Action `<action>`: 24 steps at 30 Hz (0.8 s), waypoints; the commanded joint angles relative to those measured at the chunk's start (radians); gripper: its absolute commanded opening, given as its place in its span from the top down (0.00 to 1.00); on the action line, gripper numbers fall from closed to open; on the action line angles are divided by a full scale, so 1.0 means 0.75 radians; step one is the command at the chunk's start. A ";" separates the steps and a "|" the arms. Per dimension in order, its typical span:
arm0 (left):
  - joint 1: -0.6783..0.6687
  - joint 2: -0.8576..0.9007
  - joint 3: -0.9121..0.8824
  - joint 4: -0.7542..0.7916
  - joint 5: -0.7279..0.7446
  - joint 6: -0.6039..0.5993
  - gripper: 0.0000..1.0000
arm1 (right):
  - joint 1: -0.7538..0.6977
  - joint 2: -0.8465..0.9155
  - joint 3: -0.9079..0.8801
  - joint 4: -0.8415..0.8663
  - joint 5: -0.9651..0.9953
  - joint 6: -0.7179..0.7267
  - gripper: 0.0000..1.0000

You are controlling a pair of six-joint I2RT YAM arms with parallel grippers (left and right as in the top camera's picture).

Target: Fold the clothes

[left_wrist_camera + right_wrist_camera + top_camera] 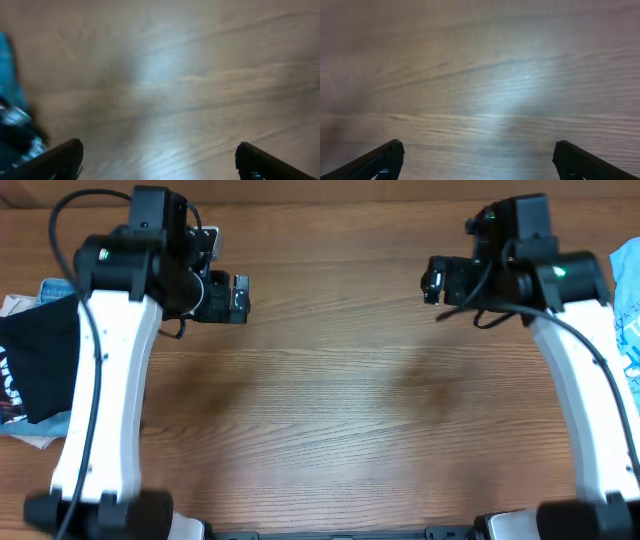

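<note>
Left hand (238,295) and right hand (432,280) both released, empty over counter (330,410) — looks between folds; clothes only at the edges — next needs fetching them.

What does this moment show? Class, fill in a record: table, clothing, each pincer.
table: wooden, bare between the arms
black shirt with white lettering: at left edge
light-blue printed shirt: at right edge
plain black garment: not in view
left pincer: open, empty, over bare wood
right pincer: open, empty, over bare wood
</note>
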 commanded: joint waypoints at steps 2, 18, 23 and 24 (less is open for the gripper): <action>-0.191 -0.321 -0.112 0.106 -0.262 -0.051 0.00 | 0.000 -0.271 -0.145 0.112 0.114 0.061 0.00; -0.470 -1.040 -0.830 0.533 -0.678 -0.227 0.00 | 0.000 -1.154 -0.863 0.298 0.295 0.100 0.00; -0.470 -1.039 -0.895 0.459 -0.716 -0.226 0.00 | 0.000 -1.148 -0.863 0.149 0.296 0.100 0.00; -0.470 -1.033 -0.899 0.452 -0.716 -0.227 0.00 | 0.000 -1.146 -0.863 0.127 0.295 0.100 0.00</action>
